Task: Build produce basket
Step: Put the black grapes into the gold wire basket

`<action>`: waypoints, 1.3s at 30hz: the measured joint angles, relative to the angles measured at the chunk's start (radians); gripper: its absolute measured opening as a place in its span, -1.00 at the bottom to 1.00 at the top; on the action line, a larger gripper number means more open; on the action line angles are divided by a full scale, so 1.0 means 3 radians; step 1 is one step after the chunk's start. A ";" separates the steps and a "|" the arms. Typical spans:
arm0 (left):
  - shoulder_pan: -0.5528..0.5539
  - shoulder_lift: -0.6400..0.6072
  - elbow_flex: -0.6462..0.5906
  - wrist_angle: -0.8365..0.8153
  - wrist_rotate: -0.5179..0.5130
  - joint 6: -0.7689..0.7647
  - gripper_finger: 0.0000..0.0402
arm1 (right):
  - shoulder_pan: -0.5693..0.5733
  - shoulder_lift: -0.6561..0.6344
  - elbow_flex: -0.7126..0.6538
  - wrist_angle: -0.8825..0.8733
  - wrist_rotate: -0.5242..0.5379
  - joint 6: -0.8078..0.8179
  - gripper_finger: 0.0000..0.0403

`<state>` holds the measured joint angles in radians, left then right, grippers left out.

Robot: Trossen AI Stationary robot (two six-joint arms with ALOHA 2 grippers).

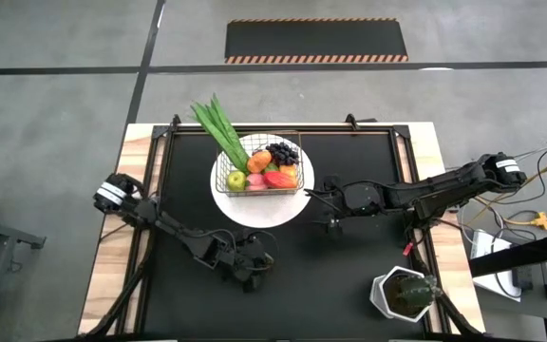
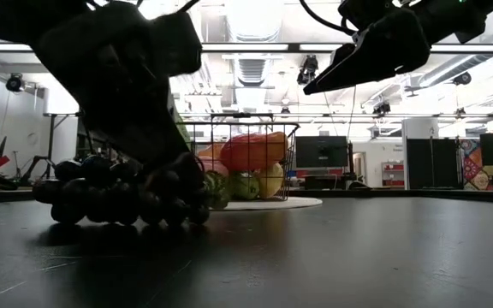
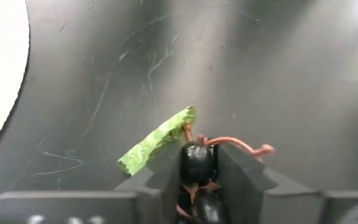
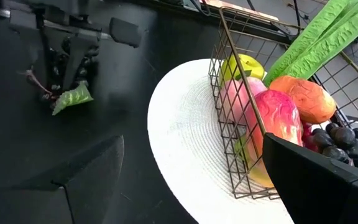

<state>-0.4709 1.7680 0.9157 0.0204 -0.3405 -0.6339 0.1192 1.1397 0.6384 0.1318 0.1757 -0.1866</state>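
The wire basket [image 1: 259, 176] stands on a round white plate [image 1: 283, 211] at the table's middle. It holds green leafy stalks [image 1: 218, 128], a dark grape bunch [image 1: 284, 152], an orange, a yellow-green apple [image 4: 248, 64], a pink peach [image 4: 278, 118] and other fruit. My left gripper [image 1: 247, 264] is near the table's front, shut on a second dark grape bunch [image 2: 118, 192] with a green leaf [image 3: 157, 140]. My right gripper [image 1: 326, 204] is open and empty, raised beside the plate's right rim. My left gripper pinches the dark grapes at the bunch's stem end [image 3: 196, 160] between its two fingers, beside the green leaf and the brown stem [image 3: 241, 144]. The fingers come from above, pointing down. The rest of the bunch lies on the black table top [image 2: 84, 201].
A white hexagonal pot with a green plant [image 1: 405, 294] stands at the table's front right corner. The black mat [image 1: 349, 275] has bare room between the two arms and in front of the plate. A wooden rim [image 1: 112, 237] frames the mat.
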 joint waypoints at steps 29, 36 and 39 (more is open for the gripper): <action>0.0337 -0.1538 -0.0022 0.0085 -0.1590 0.2368 -0.98 | 0.0001 -0.0001 -0.0001 0.0001 0.0001 0.0025 0.81; 0.0951 -0.1662 -0.0045 0.0072 -0.1939 0.2886 -0.98 | 0.0001 -0.0001 -0.0001 0.0016 0.0001 0.0079 0.81; 0.1225 -0.1664 -0.0089 0.0078 -0.1940 0.3006 -0.98 | 0.0001 -0.0001 -0.0001 0.0015 0.0001 0.0126 0.81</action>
<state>-0.1034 1.2690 0.8889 0.0437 -0.9225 0.2679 0.1194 1.1393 0.6380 0.1364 0.1761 -0.1488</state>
